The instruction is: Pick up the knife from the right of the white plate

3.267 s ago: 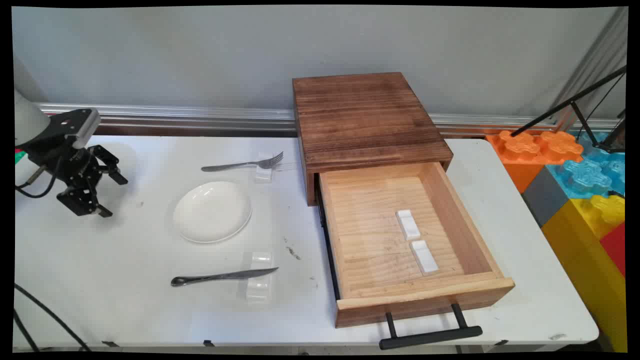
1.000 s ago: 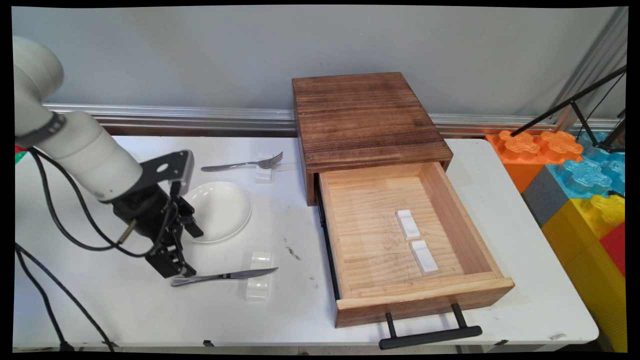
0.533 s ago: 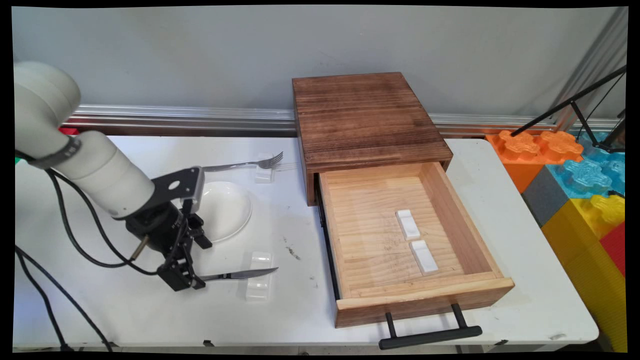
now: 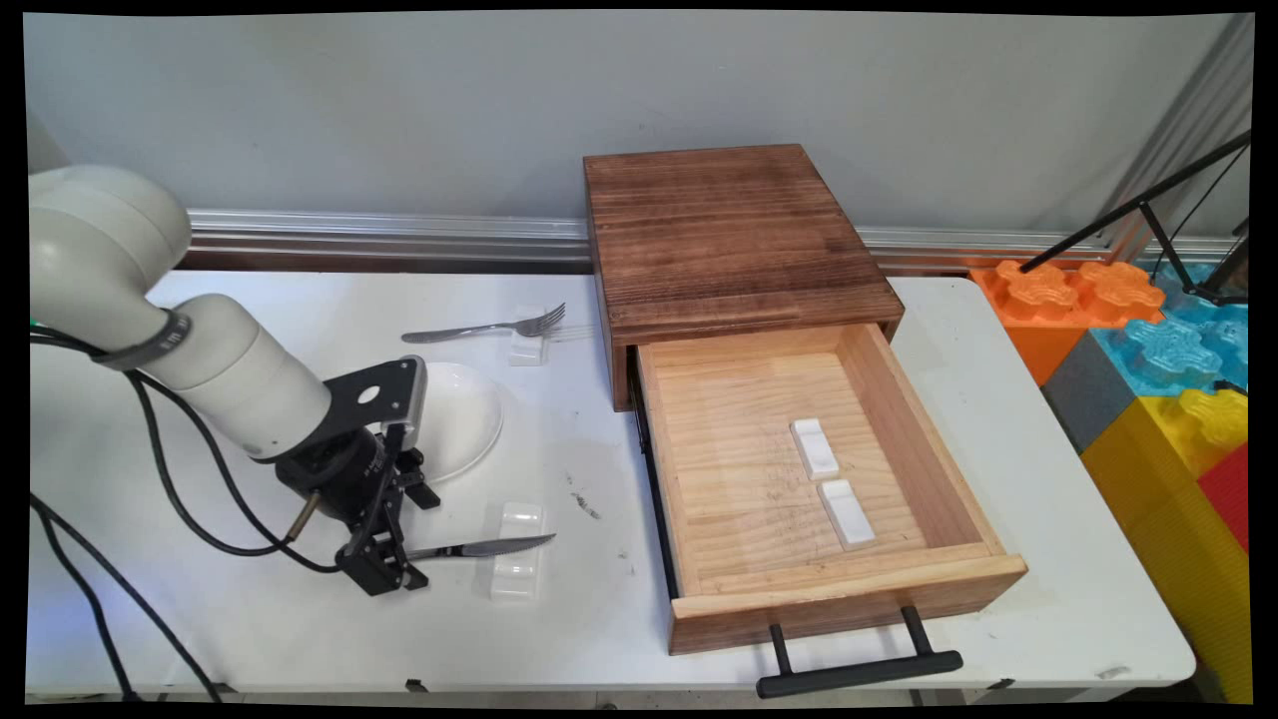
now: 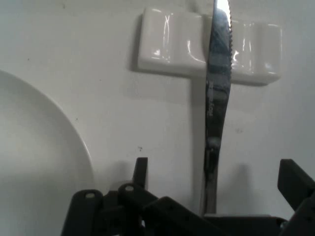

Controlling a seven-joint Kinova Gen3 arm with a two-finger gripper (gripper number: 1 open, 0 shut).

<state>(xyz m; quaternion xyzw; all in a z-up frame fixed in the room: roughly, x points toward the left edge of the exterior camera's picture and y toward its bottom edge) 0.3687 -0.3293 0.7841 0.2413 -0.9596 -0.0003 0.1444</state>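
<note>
Looking down from the main view: gripper sits low on the white worktop, over the handle end of the knife. Knife lies flat, blade resting across a white cutlery rest, tip pointing toward the open wooden drawer. White plate lies just behind the knife, partly hidden by the wrist. Fork lies behind the plate, tines on a second rest. Both are left of the drawer; the drawer itself holds two small white rests on its floor, with a black bar handle at its front. Coloured blocks stand off the worktop's right end.

Hand view: knife runs up the middle, serrated edge visible, blade crossing the white rest. Jaws stand wide, one finger on either side of the handle, neither touching it. Plate rim curves beside the knife.
</note>
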